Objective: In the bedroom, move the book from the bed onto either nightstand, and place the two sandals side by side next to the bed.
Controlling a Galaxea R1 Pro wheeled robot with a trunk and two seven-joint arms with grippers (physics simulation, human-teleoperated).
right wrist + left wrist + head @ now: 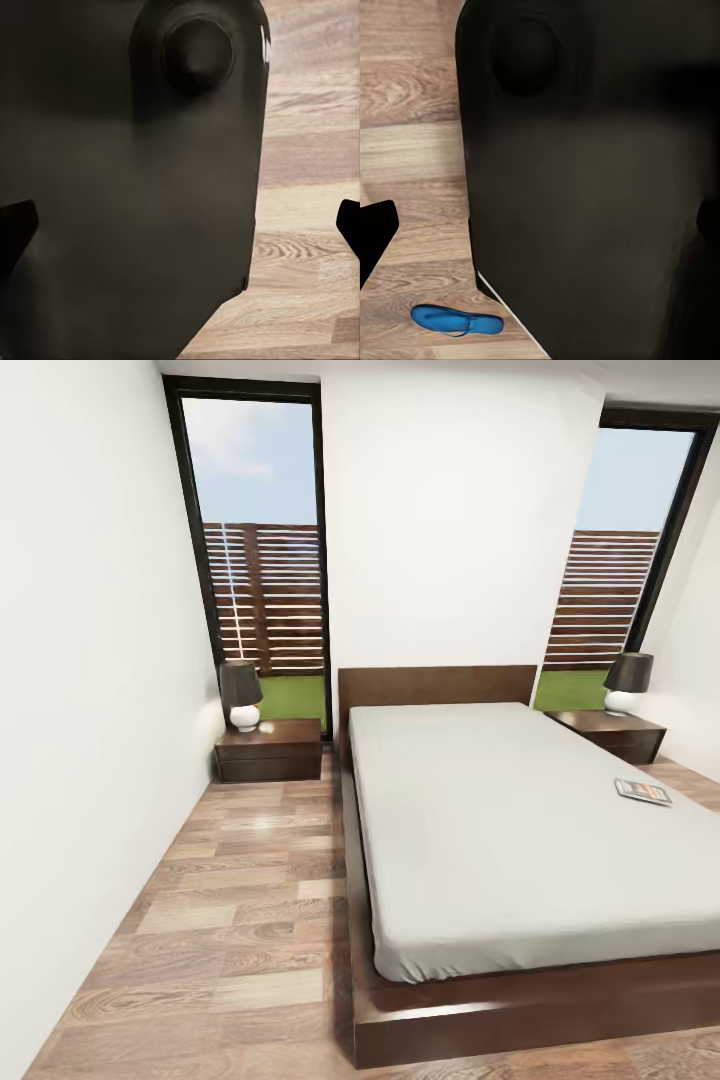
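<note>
The bed (520, 830) stands in the bedroom with a light-grey mattress and a dark wooden frame. On the mattress near its right edge lies the book (643, 791), flat. One nightstand (268, 750) sits left of the headboard, and another nightstand (612, 733) sits to the right. In the left wrist view a blue sandal (457, 321) lies on the wood floor beside the robot's dark body. My left gripper (547, 217) is open with nothing between its fingers. My right gripper (187, 210) is open too, hanging over the floor.
A dark-shaded lamp (241, 695) stands on the left nightstand and another lamp (627, 682) on the right one. Tall windows (262, 560) flank the headboard. A strip of plank floor (230, 920) runs between the left wall and the bed.
</note>
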